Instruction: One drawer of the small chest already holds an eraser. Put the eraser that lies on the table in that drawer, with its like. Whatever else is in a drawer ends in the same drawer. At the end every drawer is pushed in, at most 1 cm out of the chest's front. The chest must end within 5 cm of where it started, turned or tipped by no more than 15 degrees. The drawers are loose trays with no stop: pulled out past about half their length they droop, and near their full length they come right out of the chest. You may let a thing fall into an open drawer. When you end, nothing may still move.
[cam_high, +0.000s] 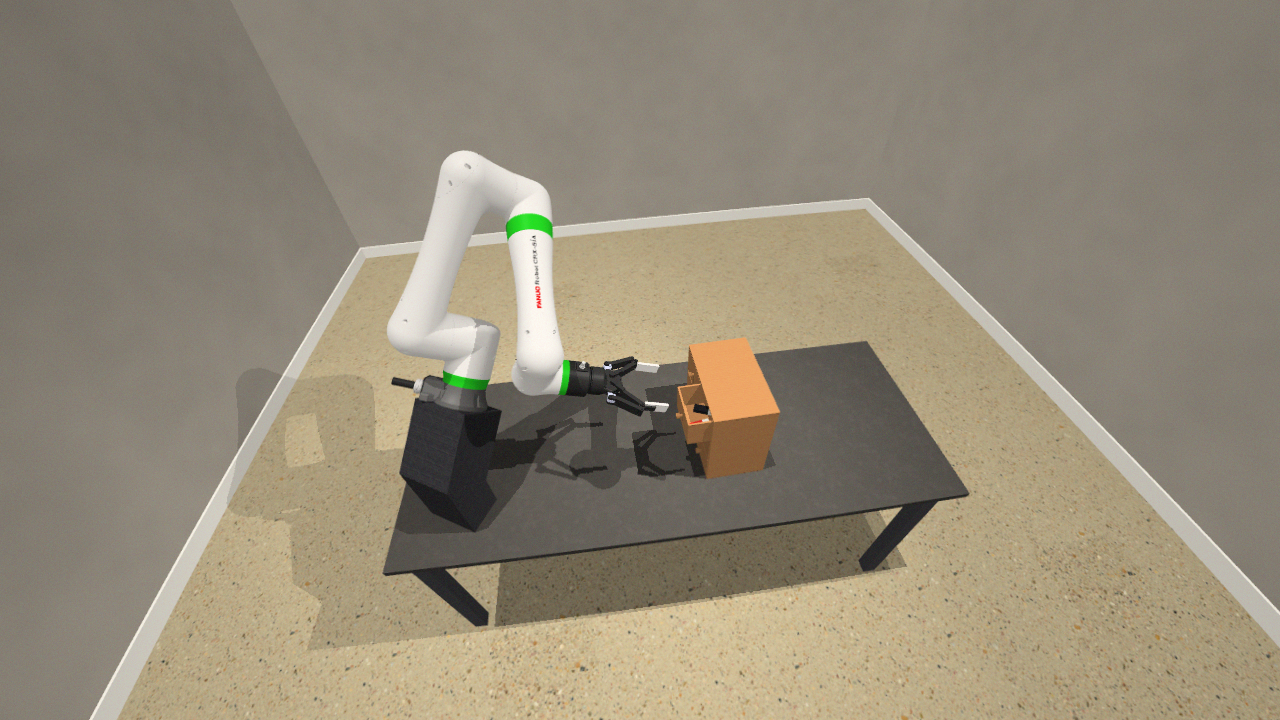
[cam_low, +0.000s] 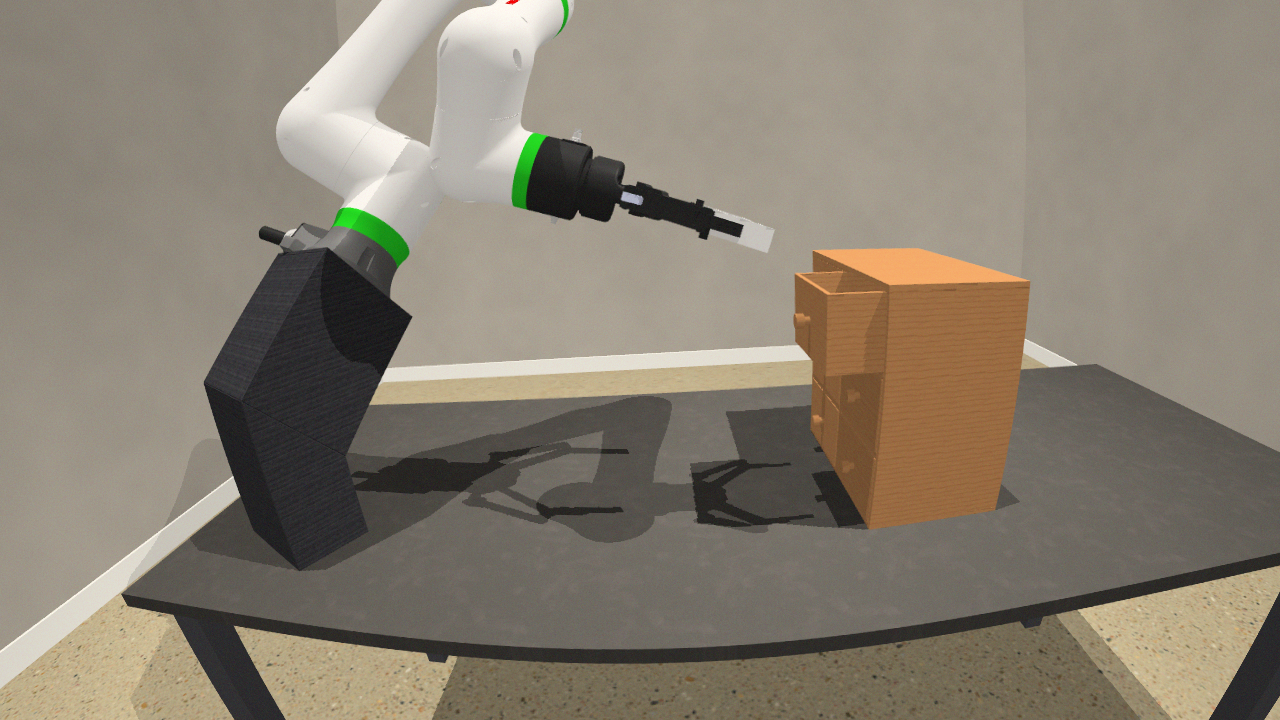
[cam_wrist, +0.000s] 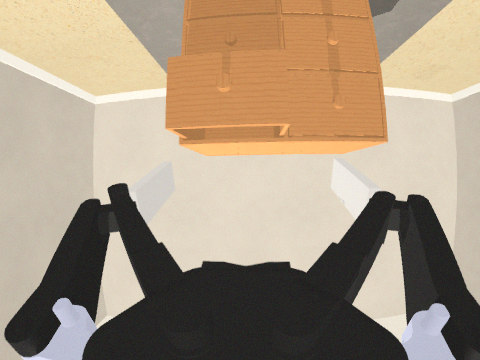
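Note:
The small orange wooden chest (cam_high: 735, 371) (cam_low: 953, 394) (cam_wrist: 280, 148) stands upright on the table. Its top drawer (cam_low: 856, 329) (cam_wrist: 200, 102) on the side nearer the top and exterior views stands partway out. In the top view, a black eraser part (cam_high: 700, 409) shows inside that drawer; a small red and white thing (cam_high: 697, 421) lies near it, too small to name surely. How they rest is hard to tell, and the drawer's wall hides them in the exterior view. My gripper (cam_high: 653, 386) (cam_low: 756, 236) (cam_wrist: 251, 174) is wide open and empty, in front of the chest and above the drawer's rim height.
The dark table (cam_high: 572, 528) (cam_low: 537, 600) carries the chest and the robot's black pedestal (cam_high: 447, 461) (cam_low: 286, 429). The other drawers appear pushed in, with round knobs on their fronts. Shadows of the arm and gripper fall on the table before the chest.

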